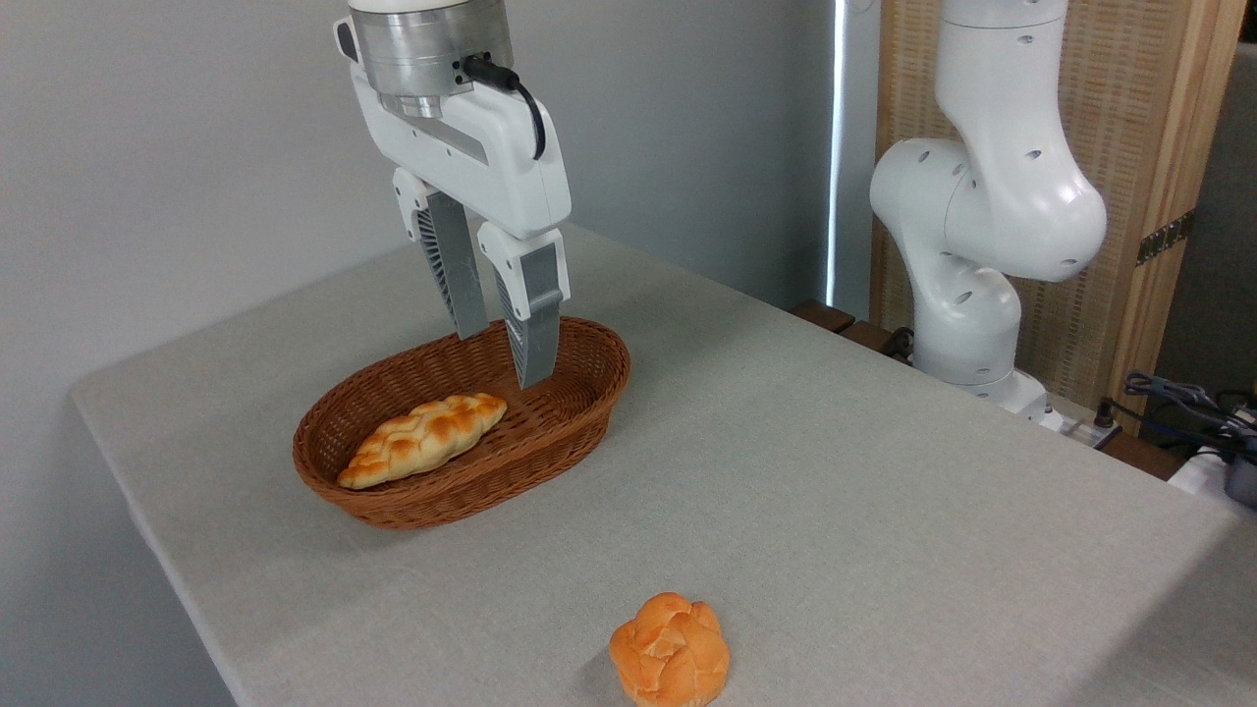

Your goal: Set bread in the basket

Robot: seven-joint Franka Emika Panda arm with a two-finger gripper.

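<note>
Bread [670, 649] is not your leftmost item, so start at the basket [589, 393] on the grey bench [884, 471], where a pale braided loaf [422, 440] lies along the left half. Just right of that loaf your hand [501, 349] hangs above the basket's far end, fingers wide apart, gripping nothing. Further right and nearer the camera, you'll find the bun alone on the bench, well apart from the basket; the arm's white base [972, 245] stands at far right.

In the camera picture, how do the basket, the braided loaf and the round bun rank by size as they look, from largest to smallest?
1. Basket, clearly the largest.
2. Braided loaf, lying in the basket.
3. Bun, shorter than the loaf but rounder; it lies nearer the camera, so its true size against the loaf is unsure.
</note>
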